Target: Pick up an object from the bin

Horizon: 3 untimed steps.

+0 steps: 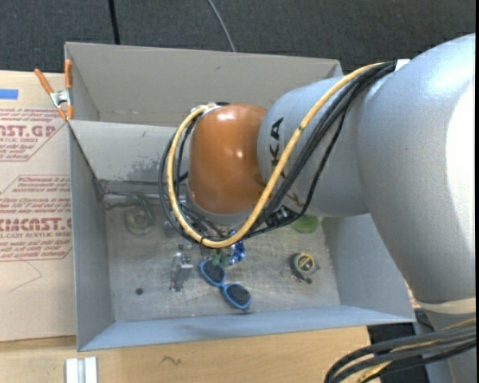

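Gripper [180,265]: low over the floor of the bin [88,238], left of the middle. I cannot tell whether it is wide or narrow.
Nearest thing: blue glasses [226,284], lying flat near the front wall, just beside my gripper on the view's right. Nothing is visibly held.
Other things: a small brass round piece [303,265] well to the right, a green thing [306,225] behind it, and a grey ring [136,219] to the left.
Doing the step well: I judge the glasses the likeliest pick. I should centre over the bridge or one lens rim, come down straight and close across the thin frame.
Risk: the frame may slide on the bare metal.
Hidden: my orange cover [223,158] and cables [176,182] mask the bin's middle.
Hard to make out: the green thing, half under my arm.
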### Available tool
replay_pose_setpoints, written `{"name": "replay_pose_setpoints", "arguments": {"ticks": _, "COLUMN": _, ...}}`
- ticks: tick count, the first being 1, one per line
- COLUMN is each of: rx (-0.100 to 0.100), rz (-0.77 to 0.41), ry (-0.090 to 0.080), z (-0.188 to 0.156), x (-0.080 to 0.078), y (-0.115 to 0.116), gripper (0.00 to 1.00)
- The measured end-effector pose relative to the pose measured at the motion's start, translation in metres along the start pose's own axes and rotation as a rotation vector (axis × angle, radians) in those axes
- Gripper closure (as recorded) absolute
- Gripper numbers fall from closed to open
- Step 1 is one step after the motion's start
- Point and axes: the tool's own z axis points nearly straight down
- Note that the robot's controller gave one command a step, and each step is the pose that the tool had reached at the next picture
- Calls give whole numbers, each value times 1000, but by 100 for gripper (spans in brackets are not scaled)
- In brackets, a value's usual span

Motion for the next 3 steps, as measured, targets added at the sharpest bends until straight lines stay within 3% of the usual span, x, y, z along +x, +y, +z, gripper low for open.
{"name": "replay_pose_setpoints", "arguments": {"ticks": 1, "rx": 2, "rz": -163, "ry": 4, "z": 43, "x": 17, "y": -89, "gripper": 0}}
{"name": "replay_pose_setpoints", "arguments": {"ticks": 2, "rx": -1, "rz": -386, "ry": -4, "z": 75, "x": 5, "y": -120, "gripper": 0}}
{"name": "replay_pose_setpoints", "arguments": {"ticks": 3, "rx": 1, "rz": -385, "ry": 8, "z": 74, "x": 6, "y": -122, "gripper": 100}}
